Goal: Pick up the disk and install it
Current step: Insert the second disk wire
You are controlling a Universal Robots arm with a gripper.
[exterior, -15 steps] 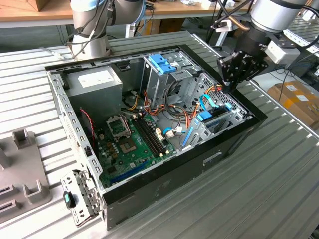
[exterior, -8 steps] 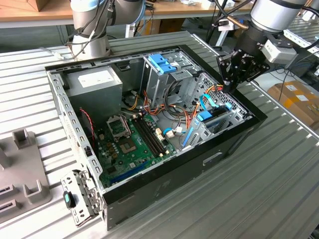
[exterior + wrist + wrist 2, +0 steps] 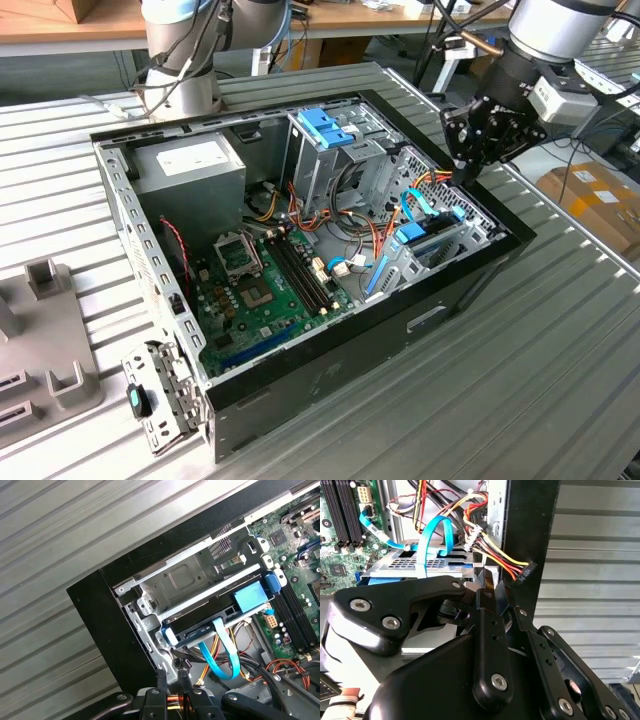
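Note:
The disk [image 3: 210,617] lies flat in the metal drive bay at the corner of the open computer case [image 3: 330,375], with its light-blue carrier frame [image 3: 248,597] showing at its end. The exterior view shows the disk [image 3: 428,236] at the case's corner on that view's right. My gripper [image 3: 462,172] hangs just above this corner. Its tips [image 3: 171,672] are slightly open with nothing held and stand apart from the disk. A blue ribbon cable [image 3: 225,655] loops off the disk. A coloured wire bundle with a black plug [image 3: 524,573] runs close past my gripper [image 3: 490,582].
Inside the case are a green motherboard [image 3: 260,290], a grey power-supply box [image 3: 195,165] and a tall metal cage topped by a blue bracket [image 3: 325,125]. A grey fixture [image 3: 45,340] sits on the ribbed table at the exterior view's left. A cardboard box [image 3: 590,190] lies beyond the table.

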